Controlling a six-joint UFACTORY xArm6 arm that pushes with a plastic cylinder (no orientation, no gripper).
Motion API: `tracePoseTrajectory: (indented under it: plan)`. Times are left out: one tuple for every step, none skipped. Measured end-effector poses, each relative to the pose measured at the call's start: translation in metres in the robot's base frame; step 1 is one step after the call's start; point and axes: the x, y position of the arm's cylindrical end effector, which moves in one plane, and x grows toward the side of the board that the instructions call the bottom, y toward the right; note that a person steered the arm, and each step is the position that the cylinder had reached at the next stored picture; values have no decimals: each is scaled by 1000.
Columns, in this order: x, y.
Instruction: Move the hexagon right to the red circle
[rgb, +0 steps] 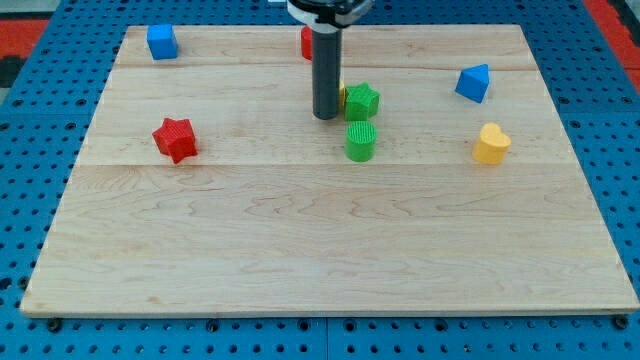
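Observation:
My tip (326, 117) rests on the wooden board (300, 250) just above centre. A yellow block (343, 96) shows only as a sliver between the rod and the green star (363, 100); its shape cannot be made out. It touches the rod's right side. A red block (306, 42) near the view's top edge is mostly hidden behind the rod; its shape cannot be told. The tip is well below that red block.
A green cylinder (361, 141) sits just below the green star. A red star (175, 139) lies at the left, a blue cube (161, 41) at the top left, a blue triangle (474, 82) and a yellow heart (491, 144) at the right.

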Motion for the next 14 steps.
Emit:
tracePoseTrajectory:
  plan:
    - [-21,15]
    - [-53,40]
    - [-61,-16]
    - [-71,22]
    - [-109,77]
    - [-124,72]
    - [-133,72]
    - [-142,72]
    - [-161,80]
    - [-143,109]
    - [-139,114]
    - [-106,107]
    - [-102,139]
    - [-103,158]
